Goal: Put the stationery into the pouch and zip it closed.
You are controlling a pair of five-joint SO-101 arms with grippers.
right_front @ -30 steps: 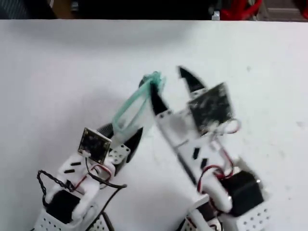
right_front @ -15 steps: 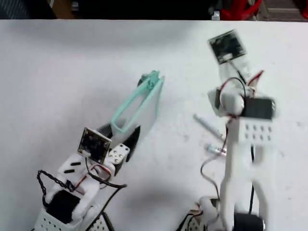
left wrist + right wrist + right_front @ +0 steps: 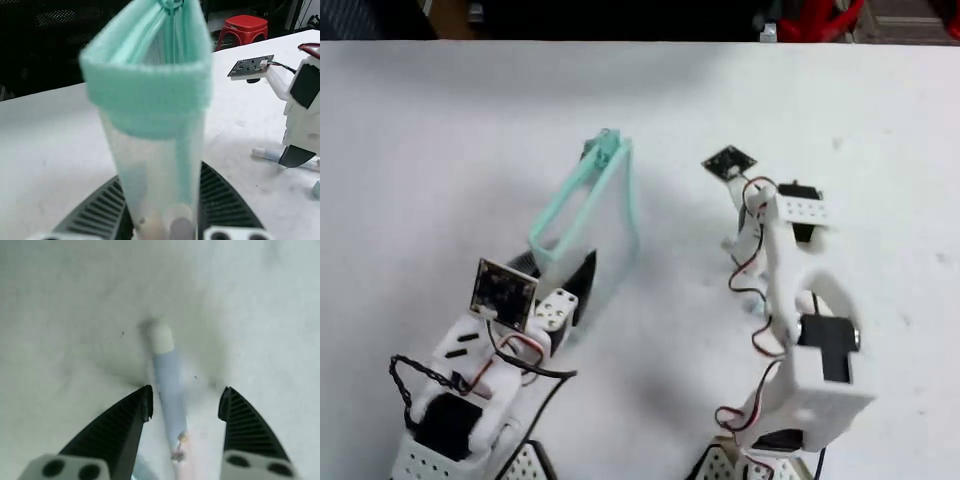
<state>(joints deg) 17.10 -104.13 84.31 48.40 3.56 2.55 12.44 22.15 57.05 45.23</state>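
The pouch [image 3: 585,205] is clear plastic with a mint-green zipper band and stands upright with its mouth open. My left gripper [image 3: 556,274] is shut on its lower end. In the left wrist view the pouch [image 3: 155,125] rises between the two black jaws, and some pale pieces show through its wall low down. A white and pale-blue pen [image 3: 167,385] lies on the table. My right gripper [image 3: 186,392] hangs open straight over the pen, one finger on each side, not touching it. From the left wrist the pen [image 3: 270,154] lies beside the right arm's black fingertip [image 3: 296,156].
The right arm [image 3: 785,290] folds over to the right of the pouch, with its wrist camera board [image 3: 727,162] sticking out. A small pale item [image 3: 316,189] lies near the pen. White table [image 3: 440,150] stretches left and back; a red stool [image 3: 245,27] stands beyond the far edge.
The right arm swung away from the pouch's mouth to the right, then folded down over the pen on the table. The pouch has shifted a little to the left in my left gripper.
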